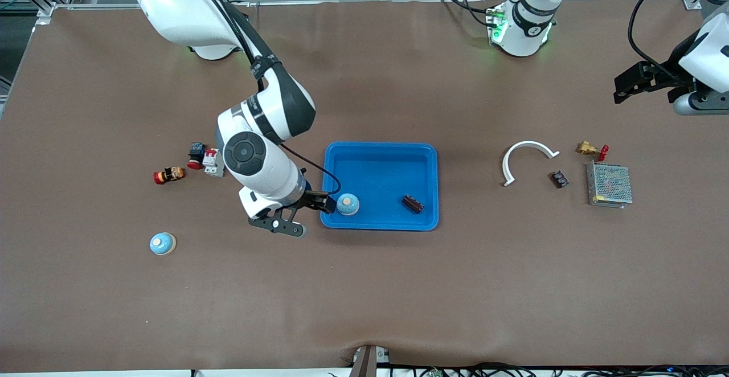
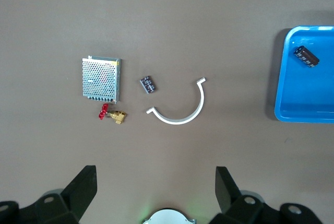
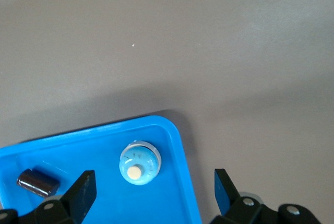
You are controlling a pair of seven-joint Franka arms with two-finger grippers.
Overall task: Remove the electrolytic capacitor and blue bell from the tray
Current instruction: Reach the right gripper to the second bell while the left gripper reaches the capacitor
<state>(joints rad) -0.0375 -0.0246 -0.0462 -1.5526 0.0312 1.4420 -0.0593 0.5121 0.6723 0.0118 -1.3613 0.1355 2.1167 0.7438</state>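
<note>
A light blue bell stands inside the blue tray, at the corner toward the right arm's end. A dark capacitor lies in the same tray. My right gripper hangs open over the tray's rim beside the bell, holding nothing. Up over the table at the left arm's end, my left gripper is open and empty.
A second bell sits on the table toward the right arm's end, with a breaker and red-and-black parts nearby. Toward the left arm's end lie a white arc, a small dark part, a brass valve and a mesh box.
</note>
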